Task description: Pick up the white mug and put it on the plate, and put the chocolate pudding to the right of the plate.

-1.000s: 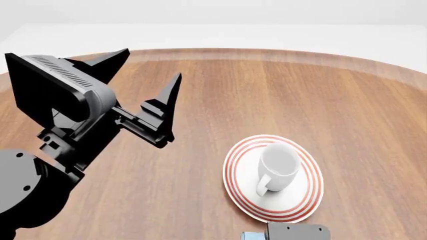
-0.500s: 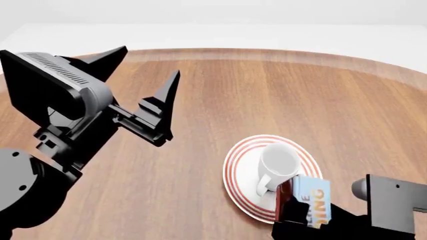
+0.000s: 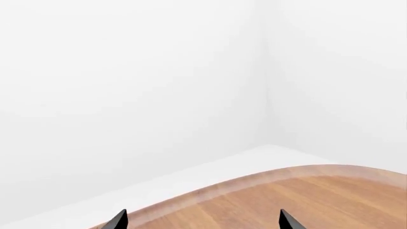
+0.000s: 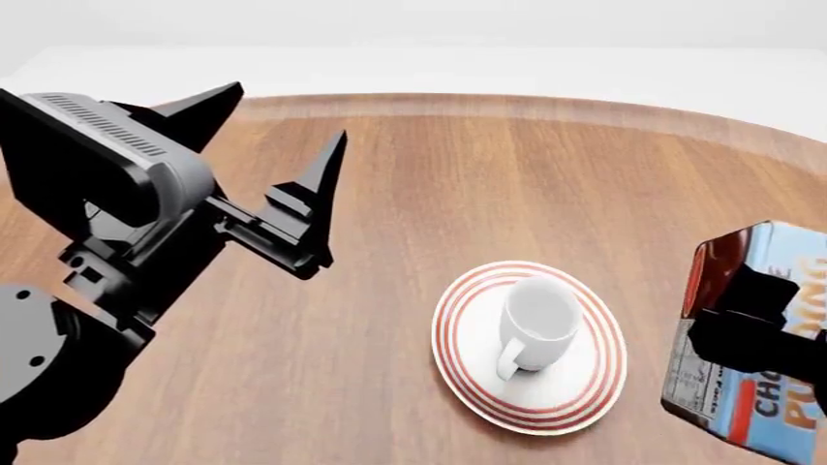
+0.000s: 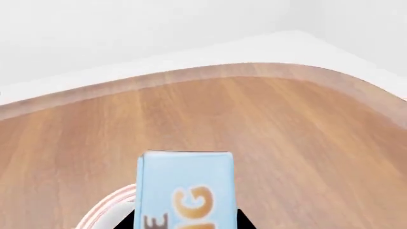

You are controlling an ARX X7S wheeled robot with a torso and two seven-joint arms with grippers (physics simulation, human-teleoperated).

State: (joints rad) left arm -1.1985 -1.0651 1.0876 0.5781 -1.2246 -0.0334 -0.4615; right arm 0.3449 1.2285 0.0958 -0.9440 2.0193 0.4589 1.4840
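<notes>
Round wooden table (image 4: pixel 517 174); white mug (image 4: pixel 540 325) already on plate (image 4: pixel 466 373). Left gripper (image 4: pixel 278 145) spread empty; right gripper (image 4: pixel 756 334) clenched around chocolate pudding (image 4: pixel 762 407), aloft at 3 o'clock, not yet placed

The plate (image 4: pixel 481 386), round and white with concentric red rings at its rim, lies flat on the wood at about 5 o'clock in the head view. The white mug (image 4: pixel 539 326) stands upright on it, mouth open to the top, its loop handle turned toward 7 o'clock. At 3 o'clock from the plate, the chocolate pudding (image 4: pixel 762 387) is off the table, tilted: a light blue carton with orange lettering and a dark brown end. From the right wrist its blue face (image 5: pixel 186 191) fills the lower middle.
</notes>
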